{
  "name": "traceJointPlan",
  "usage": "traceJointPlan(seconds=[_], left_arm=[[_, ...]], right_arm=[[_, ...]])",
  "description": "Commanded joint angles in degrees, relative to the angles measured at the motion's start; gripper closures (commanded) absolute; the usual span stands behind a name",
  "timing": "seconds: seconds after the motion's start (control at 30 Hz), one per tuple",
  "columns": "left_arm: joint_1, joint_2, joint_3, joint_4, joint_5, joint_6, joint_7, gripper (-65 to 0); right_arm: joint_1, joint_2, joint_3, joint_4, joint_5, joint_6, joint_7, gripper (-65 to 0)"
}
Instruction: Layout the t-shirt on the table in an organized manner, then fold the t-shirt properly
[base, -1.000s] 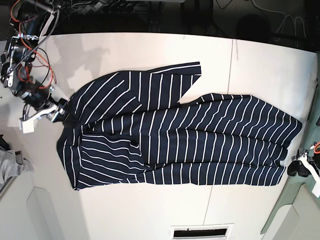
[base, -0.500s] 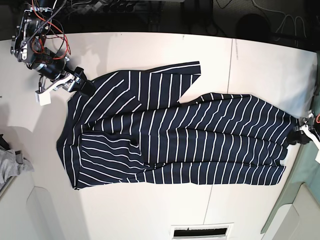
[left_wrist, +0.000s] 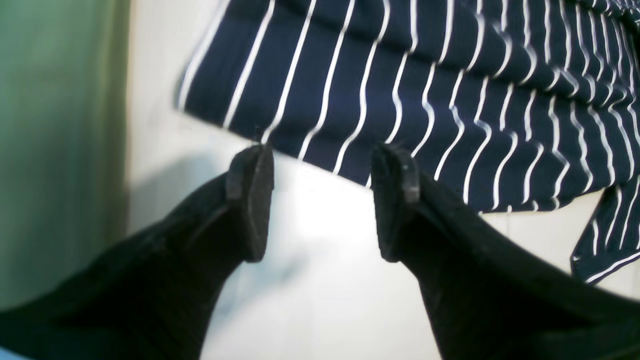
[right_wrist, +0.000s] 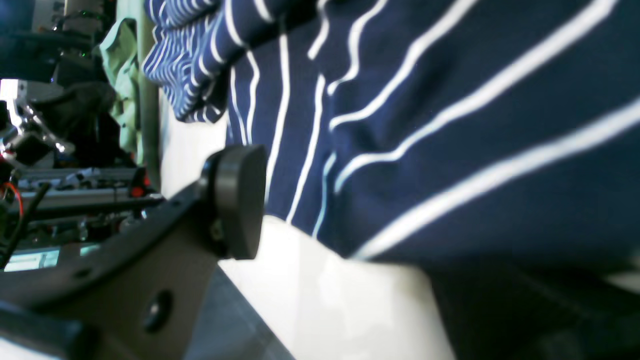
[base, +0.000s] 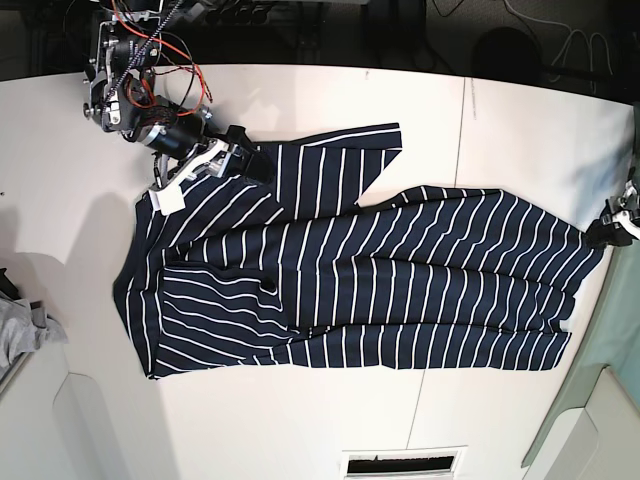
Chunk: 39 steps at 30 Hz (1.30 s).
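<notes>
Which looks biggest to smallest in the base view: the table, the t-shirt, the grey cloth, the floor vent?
1. table, fills most of the view.
2. t-shirt, spread across the middle.
3. floor vent at the bottom edge.
4. grey cloth at the left edge; it is cut off by the frame, so its rank against the vent is unsure.

Grey cloth (base: 22, 335) at left edge; white vent grille (base: 403, 464) at bottom.

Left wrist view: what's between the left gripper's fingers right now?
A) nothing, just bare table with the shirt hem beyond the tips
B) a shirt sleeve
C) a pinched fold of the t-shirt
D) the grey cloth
A: the left gripper is open over the white table, and the t-shirt hem lies just past the fingertips, not gripped.
</notes>
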Motion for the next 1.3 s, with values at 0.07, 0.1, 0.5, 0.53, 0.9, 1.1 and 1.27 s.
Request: traceJointPlan(seconds=[0.07, 0.1, 0.5, 0.53, 0.9, 1.1, 1.27], left_arm=[[0.0, 0.79, -0.44, 0.7, -0.17, 0.09, -1.25, -33.5], [0.2, 1.51, -0.44, 0.7, 0.48, 0.2, -1.86, -33.5], [0.17, 10.32, -0.44, 0.68, 9.55, 6.12, -7.74, -33.5], [0.17, 10.84, -0.44, 0.68, 9.57, 6.14, -8.31, -33.5], [0.15, 13.07, -0.44, 0.9, 13.51, 5.86, -13.81, 0.0], [0.17, 9.14, -0.44, 4.94, 13.64, 3.89, -13.46, 0.0], [0.2, 3.82, -0.44, 14.97, 13.16, 3.91, -7.87, 0.0]], right_arm=[[0.61, -1.77, -1.42, 0.92, 0.87, 0.63, 3.06, -36.0], [0.63, -2.34, -1.68, 0.92, 0.85, 0.63, 3.28, -36.0], [0.79, -5.53, -2.43, 0.92, -2.62, 0.42, 8.96, -28.5], [0.81, -5.55, -2.6, 0.92, -2.95, 0.42, 9.31, -22.3], [0.9, -5.14, -2.95, 3.54, 0.33, 0.44, 4.96, 0.0], [0.87, -2.93, -1.68, 16.04, 1.22, 0.46, -4.61, 0.0], [0.9, 4.37, 2.08, 25.09, 1.2, 0.44, -6.25, 0.0]])
